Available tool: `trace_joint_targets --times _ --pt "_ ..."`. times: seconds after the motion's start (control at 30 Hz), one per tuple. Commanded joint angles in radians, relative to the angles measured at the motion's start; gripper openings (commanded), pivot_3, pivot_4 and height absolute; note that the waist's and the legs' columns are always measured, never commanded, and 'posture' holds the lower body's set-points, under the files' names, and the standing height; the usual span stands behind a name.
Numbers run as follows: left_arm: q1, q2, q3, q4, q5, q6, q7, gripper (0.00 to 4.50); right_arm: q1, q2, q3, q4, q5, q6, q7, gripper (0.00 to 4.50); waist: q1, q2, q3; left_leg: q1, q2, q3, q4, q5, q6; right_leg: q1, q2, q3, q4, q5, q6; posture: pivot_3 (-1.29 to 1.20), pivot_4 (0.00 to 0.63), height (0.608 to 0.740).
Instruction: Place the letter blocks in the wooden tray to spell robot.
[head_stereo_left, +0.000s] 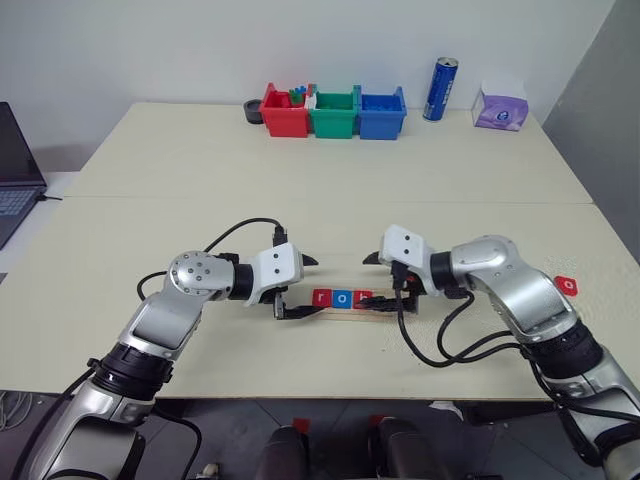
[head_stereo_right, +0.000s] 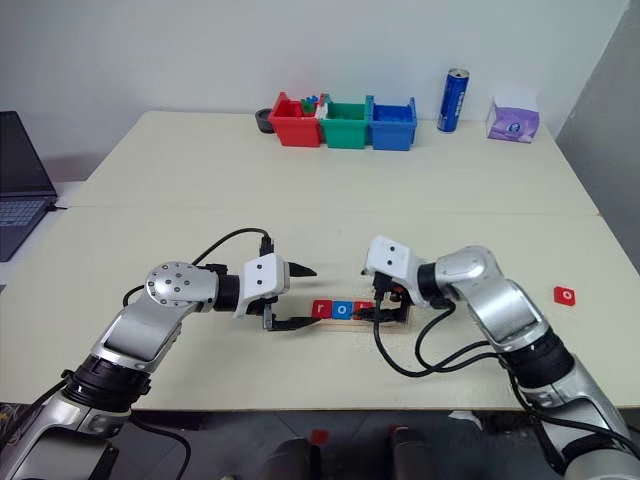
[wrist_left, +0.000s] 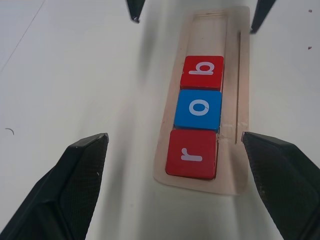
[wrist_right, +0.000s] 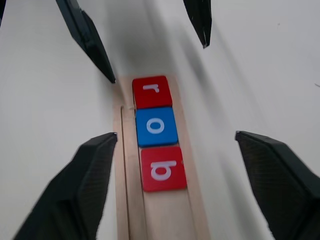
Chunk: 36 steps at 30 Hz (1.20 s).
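Tray: the wooden tray lies at lower centre of the head views, near the desk's front edge, between the two arms.
Blocks set: red r, blue o and red b sit touching in the groove, spelling "rob".
Block waiting: a red tile marked o lies alone at the right edge of the frame, well apart from the tray.
Left claw: spread wide, empty, poised over the tray's r end.
Right claw: spread, empty, straddling the b end.
Step in hand: three letters placed; the fourth appears due.
Next move: the right arm likely needs to close its claw at the tray's b end.
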Motion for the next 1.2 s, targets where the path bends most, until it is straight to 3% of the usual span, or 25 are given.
trace_joint_targets --times 0.03,0.27,0.67,1.2 --pt "-0.003 0.002 0.026 -0.029 -0.002 -0.008 0.004 4.5 0.021 -0.039 0.002 -0.032 -0.051 -0.056 -0.025 2.55 0.0 0.0 0.0 0.0 0.0 0.0 0.0 0.0 0.0 0.0 0.0 0.0 0.0 0.0 0.0 0.0 0.15 0.74" --pt "-0.007 -0.002 0.021 -0.03 -0.001 -0.008 0.007 4.5 0.033 -0.048 0.038 -0.012 -0.095 -0.088 -0.026 0.09 -0.003 0.0 0.0 0.0 0.0 0.0 0.0 0.0 0.0 0.0 0.001 0.0 0.0 0.0 0.0 0.0 0.15 0.74" --pt "0.01 0.039 0.047 -0.024 -0.004 -0.016 -0.005 4.5 0.018 -0.062 0.1 0.055 -0.168 -0.139 -0.009 0.03 -0.002 0.0 0.0 0.0 0.0 0.0 0.0 0.0 0.0 0.0 0.0 0.0 0.0 0.0 0.0 0.0 0.15 0.74" --pt "0.026 0.062 0.072 -0.007 -0.005 -0.026 -0.006 4.5 -0.018 0.027 0.128 0.113 -0.206 -0.169 0.012 0.03 -0.002 0.0 0.0 0.001 0.0 0.0 0.0 0.0 0.0 0.0 0.0 0.0 0.0 0.0 0.0 0.0 0.15 0.74"
